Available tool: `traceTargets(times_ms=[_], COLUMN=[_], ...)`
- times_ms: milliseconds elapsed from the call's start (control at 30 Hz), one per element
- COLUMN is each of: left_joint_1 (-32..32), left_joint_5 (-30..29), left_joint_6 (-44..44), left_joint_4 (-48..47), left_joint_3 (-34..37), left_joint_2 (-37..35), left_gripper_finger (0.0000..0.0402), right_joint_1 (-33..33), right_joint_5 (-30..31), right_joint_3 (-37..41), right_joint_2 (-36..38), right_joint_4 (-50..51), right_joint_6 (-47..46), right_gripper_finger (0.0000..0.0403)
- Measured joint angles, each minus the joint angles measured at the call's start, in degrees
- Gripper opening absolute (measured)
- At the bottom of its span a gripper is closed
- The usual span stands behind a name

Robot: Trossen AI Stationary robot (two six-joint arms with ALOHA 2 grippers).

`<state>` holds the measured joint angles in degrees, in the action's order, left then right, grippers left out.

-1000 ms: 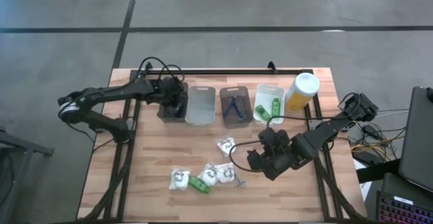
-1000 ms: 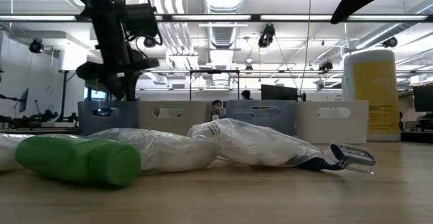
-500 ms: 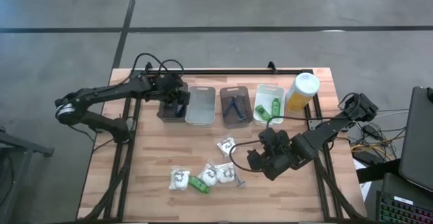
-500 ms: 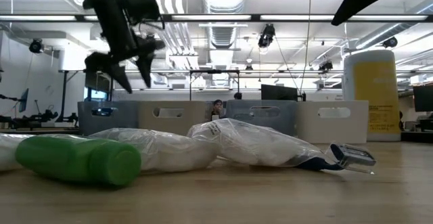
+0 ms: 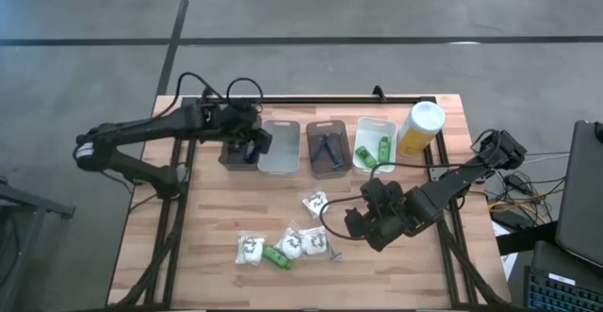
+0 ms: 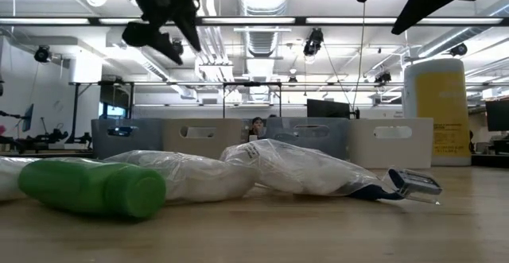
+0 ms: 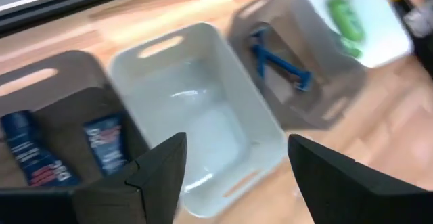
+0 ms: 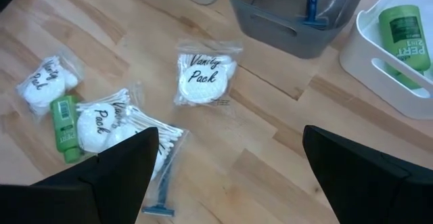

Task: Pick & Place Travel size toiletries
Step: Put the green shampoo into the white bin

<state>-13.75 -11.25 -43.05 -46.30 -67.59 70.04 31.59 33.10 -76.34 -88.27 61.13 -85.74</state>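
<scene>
Several travel size toiletries lie loose near the table's front: white packets (image 5: pixel 315 202) (image 5: pixel 250 249) (image 5: pixel 301 242), a green bottle (image 5: pixel 277 255) and a blue razor (image 5: pixel 332 249). In the row of trays, the dark left tray (image 7: pixel 61 109) holds two dark-blue tubes (image 7: pixel 105 143), the grey tray (image 5: pixel 326 148) holds blue razors, and the white right tray (image 5: pixel 374 144) holds green bottles. My left gripper (image 5: pixel 252 144) hangs open and empty above the left tray's right side. My right gripper (image 5: pixel 363 222) stands open above the table, right of the loose pile, with the single packet (image 8: pixel 201 75) ahead of its fingers.
A tall yellow bottle with a white cap (image 5: pixel 419 128) stands at the right end of the tray row. The second tray (image 7: pixel 203 116), pale and clear-walled, shows nothing inside. A black rail (image 5: pixel 311 98) runs along the table's far edge.
My left gripper has opened over the dark left tray, then risen well above it and shifted a little toward the table's right. My right gripper and the loose toiletries have kept still.
</scene>
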Motion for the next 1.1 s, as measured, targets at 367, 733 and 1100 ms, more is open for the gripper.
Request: traceTargets(times_ms=[367, 733, 1100], left_joint_1=[17.4, 33.5, 42.9], left_joint_5=[5.2, 6.6, 9.4], left_joint_6=[4.4, 11.8, 26.1], left_joint_4=[-3.3, 4.6, 27.8], left_joint_3=[0.7, 10.5, 23.4], left_joint_2=[0.0, 0.9, 2.5], left_gripper_finger=[0.0262, 0.0262, 0.0261], right_joint_1=[-0.3, -0.7, -0.6], right_joint_5=[0.0, -6.5, -13.9], right_joint_3=[0.1, 0.4, 0.2], right_joint_2=[0.0, -0.5, -3.9], right_joint_4=[-0.4, -1.2, -4.9], right_joint_6=[-6.6, -7.6, 3.1], right_gripper_finger=[0.0364, 0.0364, 0.0364])
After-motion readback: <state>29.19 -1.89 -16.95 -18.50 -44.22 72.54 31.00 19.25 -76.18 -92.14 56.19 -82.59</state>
